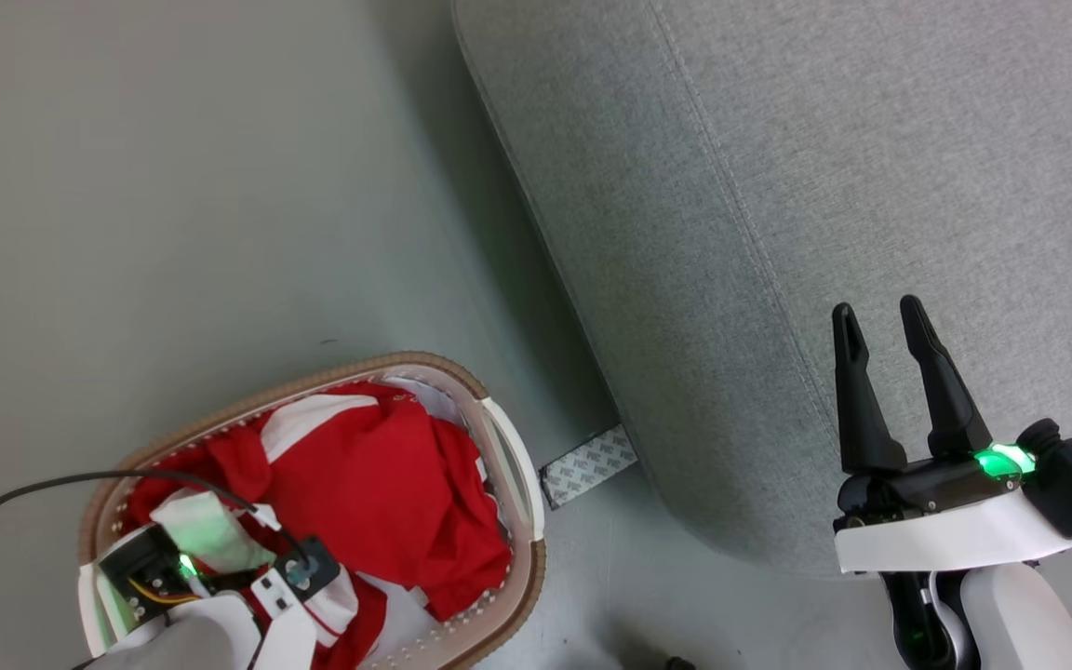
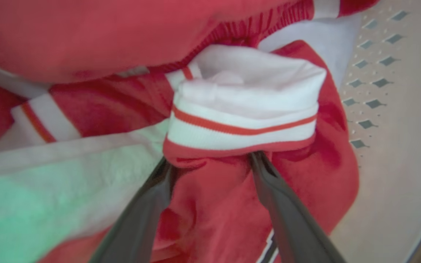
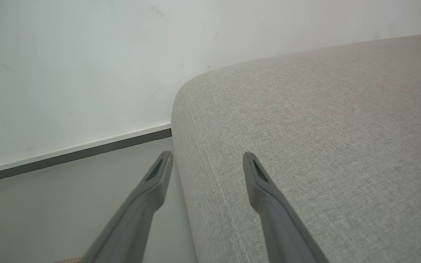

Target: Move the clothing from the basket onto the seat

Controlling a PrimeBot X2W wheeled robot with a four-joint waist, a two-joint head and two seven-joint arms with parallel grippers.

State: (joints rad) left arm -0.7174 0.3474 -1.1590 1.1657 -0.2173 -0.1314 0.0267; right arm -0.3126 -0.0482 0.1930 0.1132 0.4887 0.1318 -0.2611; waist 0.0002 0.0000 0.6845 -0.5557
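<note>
Head overhead; left wrist inside basket (image 1: 510, 456)

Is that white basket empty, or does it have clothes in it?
Not empty. Crumpled red-and-white clothing lies heaped inside the basket, nearly up to its brown rim, and bunched against its perforated wall.

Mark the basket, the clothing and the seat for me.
basket (image 1: 513, 461), head view, white handle at its rim.
clothing (image 1: 378, 484), head view, red fabric in the middle of the pile.
seat (image 1: 871, 167), head view, grey upper surface.

nothing is legible; the repeated print on the floor strip (image 1: 589, 465) is too small to read.
</note>
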